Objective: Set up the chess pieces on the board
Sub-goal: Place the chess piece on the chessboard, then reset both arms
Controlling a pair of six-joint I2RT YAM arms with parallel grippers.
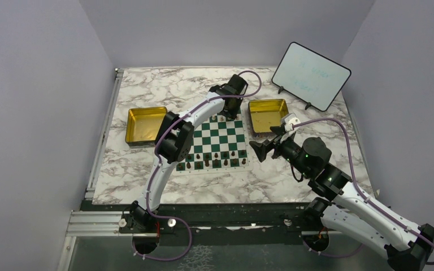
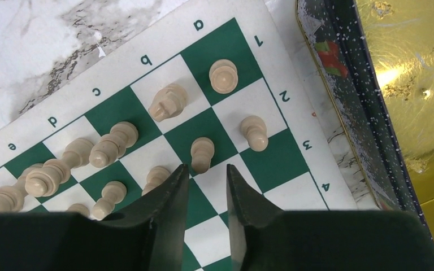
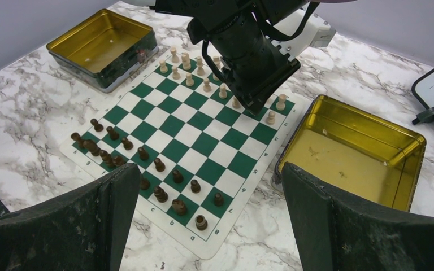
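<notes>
Left gripper (image 2: 204,169): its black fingers are held slightly parted with nothing pinched, the tips just short of a cream pawn (image 2: 202,153). Board (image 2: 274,161): a green and white mat laid flat on the marble table (image 1: 147,84) between two gold trays (image 3: 350,152). The border is printed with letters a to e and numerals 1 to 4, which can be read best in the left wrist view. Cream chess pieces (image 2: 224,76) are set on the far two rows. Dark brown pieces (image 3: 159,165) are set on the near rows and shown clearly only in the right wrist view. Right gripper (image 3: 208,169): it is spread wide and empty, held off the board's right side. Whiteboard (image 1: 311,75): it is propped at the far right and best seen from the top view; the faint writing cannot be read.
</notes>
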